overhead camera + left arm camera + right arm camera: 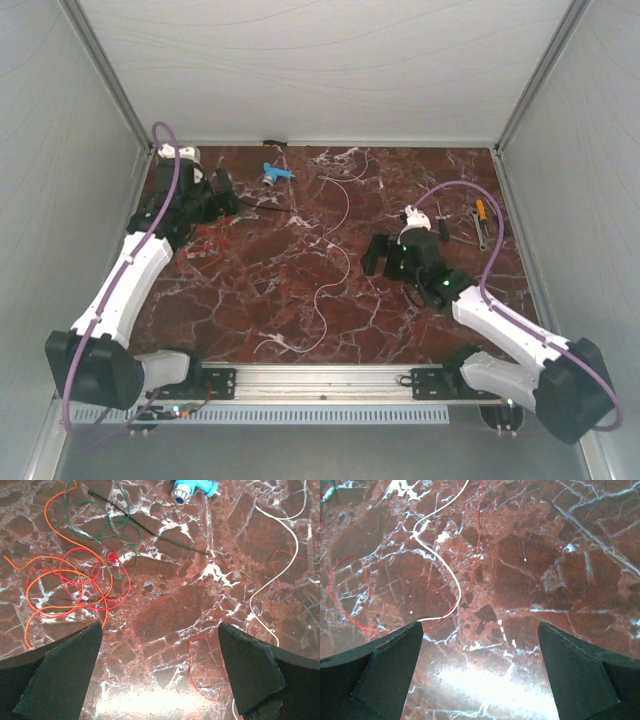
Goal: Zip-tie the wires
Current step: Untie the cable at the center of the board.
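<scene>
Left end effector (160, 645), right end effector (480, 645) gape empty; thin, limp red-orange-white wires (111, 559) (light, springy) likely pinch best at the tangle beside the black plastic zip tie (150, 524).

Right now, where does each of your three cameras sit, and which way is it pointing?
Top external: above and behind the bases, looking down at the table; left arm and right arm show.
Left wrist: on the left arm, looking down at tangled wires and a zip tie; left gripper open below.
Right wrist: on the right arm, looking down at marble; right gripper open below.
Shared: both wrist views catch the white wire.
</scene>
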